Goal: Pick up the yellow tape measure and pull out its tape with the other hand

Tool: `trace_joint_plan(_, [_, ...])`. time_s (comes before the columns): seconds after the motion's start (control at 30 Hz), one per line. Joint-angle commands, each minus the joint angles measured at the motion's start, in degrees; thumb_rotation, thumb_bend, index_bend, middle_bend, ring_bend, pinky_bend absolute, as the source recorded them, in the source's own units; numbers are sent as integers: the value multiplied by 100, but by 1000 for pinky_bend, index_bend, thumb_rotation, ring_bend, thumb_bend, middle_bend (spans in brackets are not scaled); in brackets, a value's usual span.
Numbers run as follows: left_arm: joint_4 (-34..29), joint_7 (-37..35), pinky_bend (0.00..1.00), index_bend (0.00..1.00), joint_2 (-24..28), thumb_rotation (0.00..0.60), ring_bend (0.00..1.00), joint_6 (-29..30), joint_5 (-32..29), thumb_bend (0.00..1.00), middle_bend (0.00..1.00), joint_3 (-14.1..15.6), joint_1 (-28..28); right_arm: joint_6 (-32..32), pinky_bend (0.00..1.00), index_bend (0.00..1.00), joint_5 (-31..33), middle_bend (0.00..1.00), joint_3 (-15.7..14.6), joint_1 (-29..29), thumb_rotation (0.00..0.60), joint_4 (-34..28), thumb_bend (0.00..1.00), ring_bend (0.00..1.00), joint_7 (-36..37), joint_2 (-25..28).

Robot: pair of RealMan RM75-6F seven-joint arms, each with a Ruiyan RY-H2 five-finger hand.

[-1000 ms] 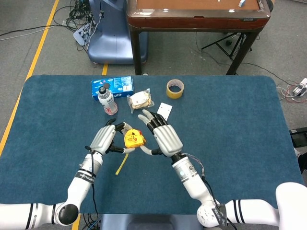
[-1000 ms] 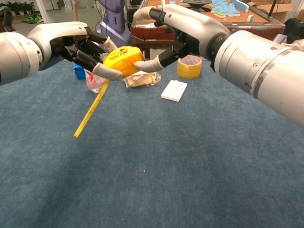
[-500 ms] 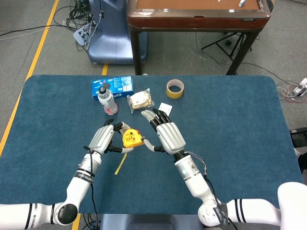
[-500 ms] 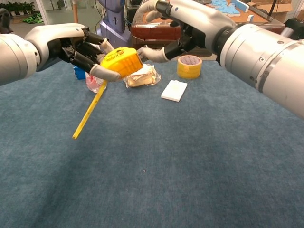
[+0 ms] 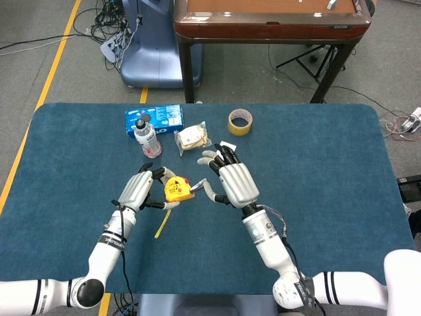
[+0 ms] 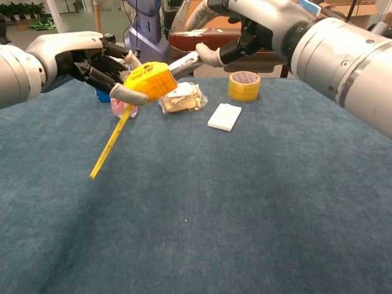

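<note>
The right hand (image 5: 235, 183) has drawn off from the yellow tape measure (image 5: 177, 189), fingers now loose at its three o'clock. In the chest view, the left hand (image 6: 101, 64) grasps it above the table (image 6: 257, 202), tape (image 6: 109, 147) dangling toward seven o'clock.

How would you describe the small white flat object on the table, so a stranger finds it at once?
On the blue table, look to the far side, near the roll of yellow tape. The white flat block lies just in front of it, right of the wrapped snack. It alone is plain white and rectangular.
</note>
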Motion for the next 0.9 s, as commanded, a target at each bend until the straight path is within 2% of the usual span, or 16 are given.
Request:
trace_joint_plan(0.03, [-1,-2,36,536,1,600,375,-5,4,118,544,3,-1,26,2,331,37,239,7,19,600,-12,564,106,-91,21])
trace_joint_plan(0.37, [26,-36,36,536,-9,600,375,-37,6,118,544,7,-5,117,2,448,119,262,47,58,600,-5,557,171,-168,-7])
trace_joint_plan(0.63, [91,-87,36,536,-25,600,375,-75,-3,118,544,-2,-9,183,2,487,117,288,61,109,600,126,538,219,-211,-101])
trace_joint_plan(0.8, [126,-121,36,536,-27,600,375,-105,-5,118,544,0,-6,184,2,492,133,332,84,121,600,134,537,314,-158,-127])
trace_joint_plan(0.9, [144,-140,36,537,-28,600,375,-124,-4,118,544,2,-6,162,2,492,128,347,71,120,600,122,537,323,-134,-107])
